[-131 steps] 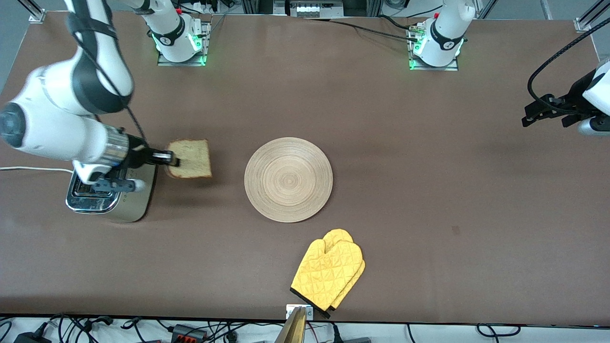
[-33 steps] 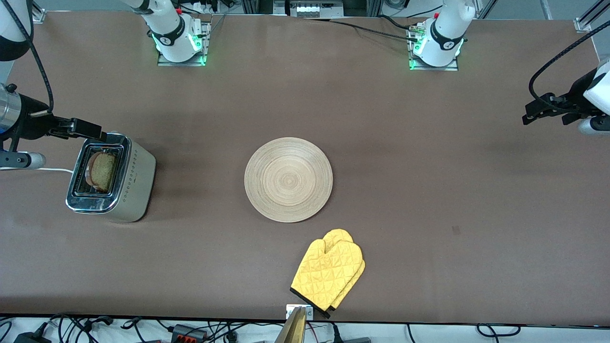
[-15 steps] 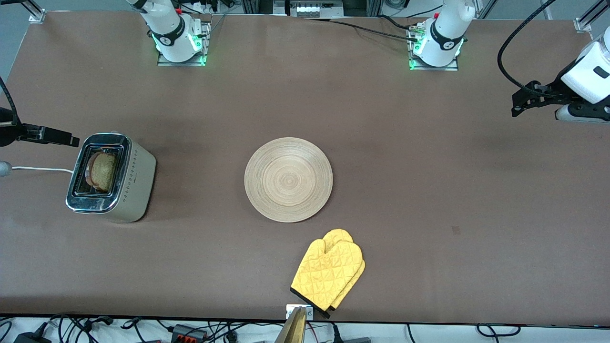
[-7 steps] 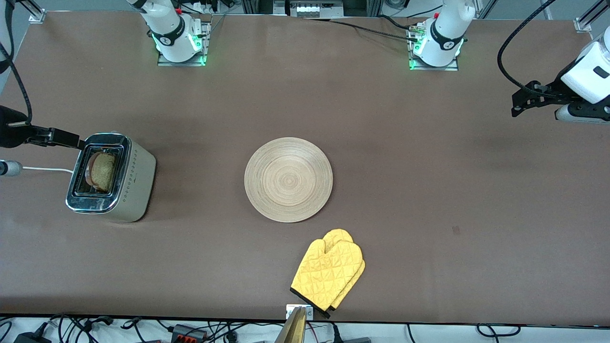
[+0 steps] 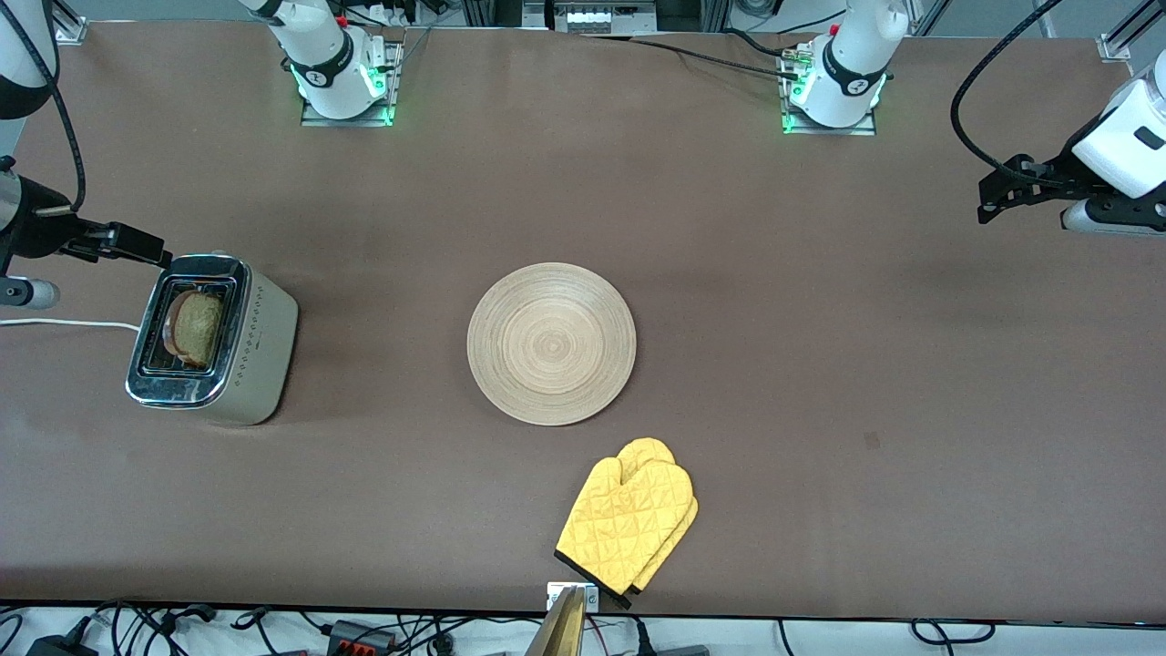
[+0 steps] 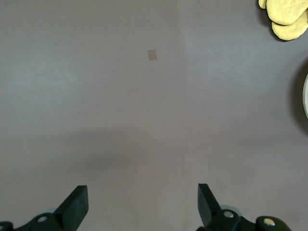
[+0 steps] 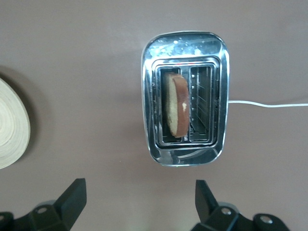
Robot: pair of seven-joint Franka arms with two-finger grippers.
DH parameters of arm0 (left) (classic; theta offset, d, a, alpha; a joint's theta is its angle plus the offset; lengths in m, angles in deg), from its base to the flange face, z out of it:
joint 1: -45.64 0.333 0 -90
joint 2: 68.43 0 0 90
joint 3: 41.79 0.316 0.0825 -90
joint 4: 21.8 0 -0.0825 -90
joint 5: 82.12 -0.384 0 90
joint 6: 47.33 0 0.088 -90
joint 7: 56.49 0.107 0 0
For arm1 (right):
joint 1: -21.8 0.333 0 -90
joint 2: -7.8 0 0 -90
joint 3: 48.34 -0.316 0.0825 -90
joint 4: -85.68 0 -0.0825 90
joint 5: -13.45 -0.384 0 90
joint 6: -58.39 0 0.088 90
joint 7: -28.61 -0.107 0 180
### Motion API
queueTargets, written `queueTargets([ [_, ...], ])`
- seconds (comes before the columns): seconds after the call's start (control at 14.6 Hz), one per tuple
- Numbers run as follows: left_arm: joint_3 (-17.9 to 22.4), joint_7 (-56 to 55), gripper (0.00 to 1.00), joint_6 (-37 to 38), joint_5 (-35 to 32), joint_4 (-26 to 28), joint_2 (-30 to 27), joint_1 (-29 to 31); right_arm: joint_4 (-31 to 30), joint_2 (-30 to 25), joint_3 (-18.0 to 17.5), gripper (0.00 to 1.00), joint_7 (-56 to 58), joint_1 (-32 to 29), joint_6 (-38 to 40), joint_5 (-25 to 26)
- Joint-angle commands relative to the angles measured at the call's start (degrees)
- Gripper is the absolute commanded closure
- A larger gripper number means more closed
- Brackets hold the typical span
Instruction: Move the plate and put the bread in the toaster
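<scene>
Bread [image 5: 195,330] standing on edge in one slot of toaster [image 5: 219,343], at the right arm's end of the table [image 5: 774,301]; second slot bare, white cord [image 5: 64,323] trailing from the toaster toward that table end. Plate [image 5: 551,343] flat at mid-table, well apart from the toaster. Yellow oven mitt [image 5: 629,521] nearer the front camera than the plate. Right gripper [image 7: 139,204] up in the air just beside the toaster's end nearest the arm bases, fingers spread wide, holding nothing. Left gripper [image 6: 143,207] over bare tabletop at the left arm's end, fingers likewise wide apart, holding nothing
</scene>
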Motion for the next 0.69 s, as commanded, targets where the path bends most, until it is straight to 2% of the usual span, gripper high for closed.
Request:
queueTargets([
  [0.0, 0.02, 0.16, 0.00, 0.74, 0.56, -0.67, -0.44, 0.08, -2.27, -1.38, 1.00, 0.00, 0.49, 0.83, -1.44, 0.35],
  [0.27, 0.11, -0.19, 0.00, 0.74, 0.56, -0.67, -0.26, 0.17, -2.10, -1.47, 1.00, 0.00, 0.14, 0.92, -1.87, 0.79],
  [0.41, 0.11, -0.02, 0.00, 0.83, 0.56, -0.58, -0.26, 0.34, -2.01, -1.47, 1.00, 0.00, 0.14, 1.01, -4.59, 0.79],
  [0.48, 0.11, 0.07, 0.00, 1.01, 0.56, -0.58, -0.26, 0.34, -1.83, -1.38, 1.35, 0.00, 0.49, 0.92, -3.99, 0.79],
  [0.62, 0.20, 0.16, 0.00, 1.18, 0.56, -0.58, -0.26, 0.34, 0.87, -0.59, 1.27, 0.00, 0.14, 1.09, 2.75, 0.44],
])
